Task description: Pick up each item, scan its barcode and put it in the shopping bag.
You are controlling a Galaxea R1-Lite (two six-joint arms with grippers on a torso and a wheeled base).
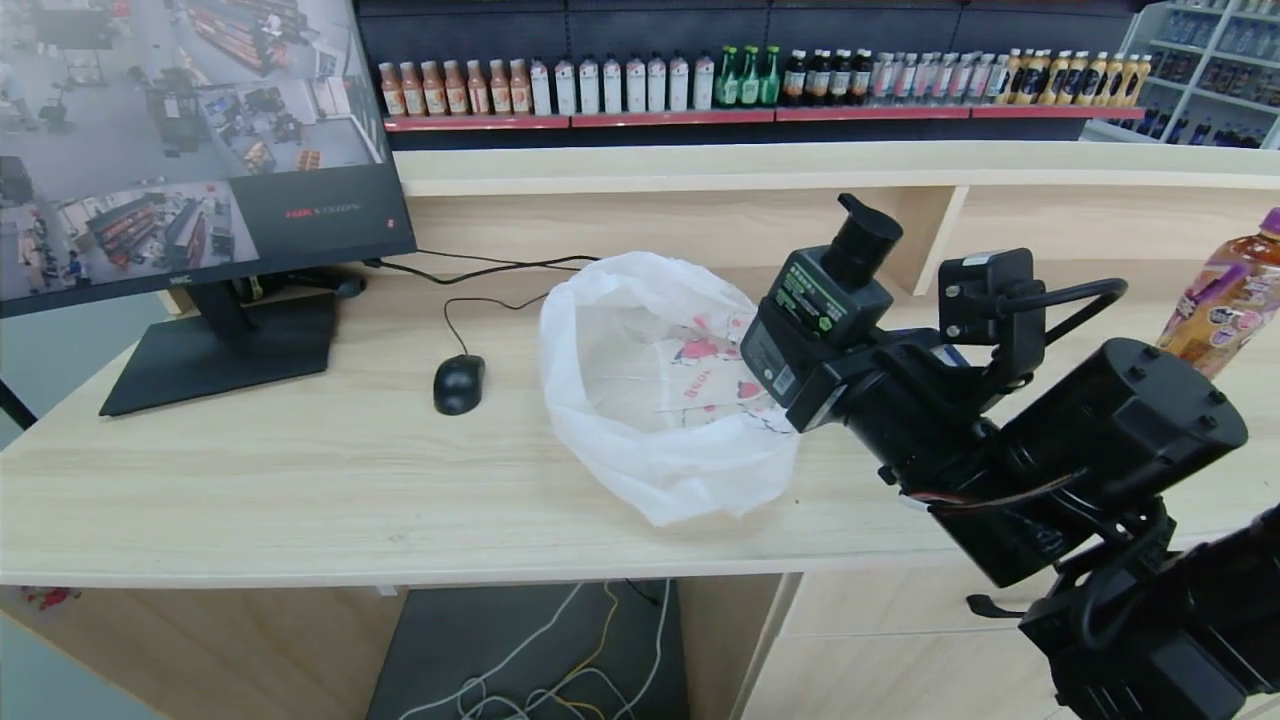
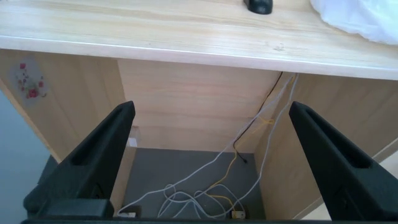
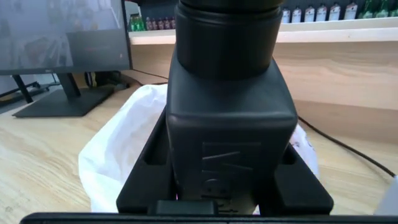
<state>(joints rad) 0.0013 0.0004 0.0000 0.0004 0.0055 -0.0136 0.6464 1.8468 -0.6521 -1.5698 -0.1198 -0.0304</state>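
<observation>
One dark, square-sided bottle [image 1: 825, 300] with a round black cap sat clenched in the right pincer [image 1: 830, 385], tilted cap-up above the right rim of the white plastic shopping bag [image 1: 640, 420], as we saw it from the head camera. Its green label and a barcode patch faced that camera. The bag stood open on the pale wooden bench [image 1: 300, 480], red print showing on its inner wall. We found the left pincer [image 2: 211, 112] released, its two black fingers spread wide, low in front of the bench edge, facing the recess where loose cables [image 2: 205, 193] lay. A black mouse [image 1: 459, 383] rested left of the bag, near a monitor [image 1: 180, 130] on its stand. A tea-coloured drink bottle [image 1: 1225, 295] with a purple cap showed at the bench's far right, well apart from the bag. Rows of bottles lined a shelf [image 1: 760, 115] behind.
</observation>
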